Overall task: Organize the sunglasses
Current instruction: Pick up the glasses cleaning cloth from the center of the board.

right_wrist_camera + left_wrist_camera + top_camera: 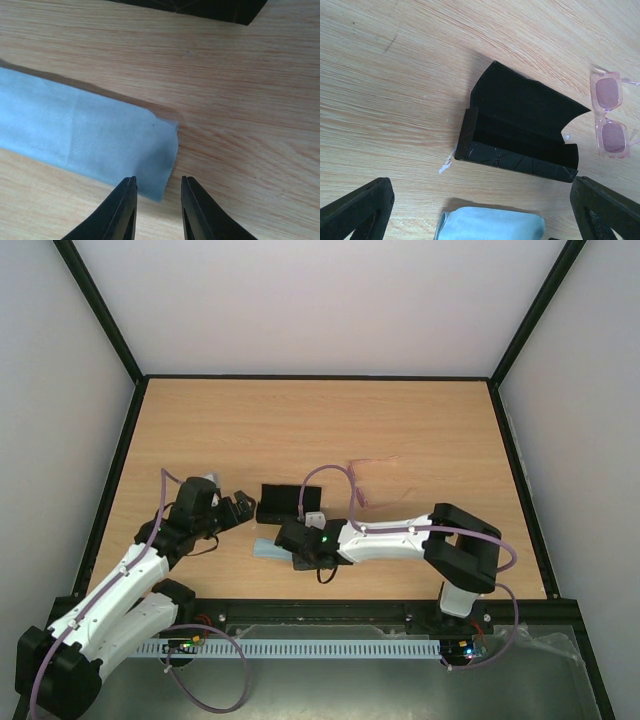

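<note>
The sunglasses [609,117], with a thick pink frame and pinkish lenses, lie flat on the wooden table to the right of the open black case [520,135]. In the top view the sunglasses [375,465] are faint, behind the right arm. My left gripper [480,186] hovers wide open to the left of the case [285,502], holding nothing. My right gripper [157,189] stands low over the near corner of the light blue cloth [75,132]. Its jaws are narrowed with a clear gap, and the cloth's corner lies flat between them.
The cloth [265,548] lies just in front of the case, between the two grippers [238,508] [292,540]. A black frame [320,377] borders the table. A small white scuff [445,164] marks the wood by the case's left end.
</note>
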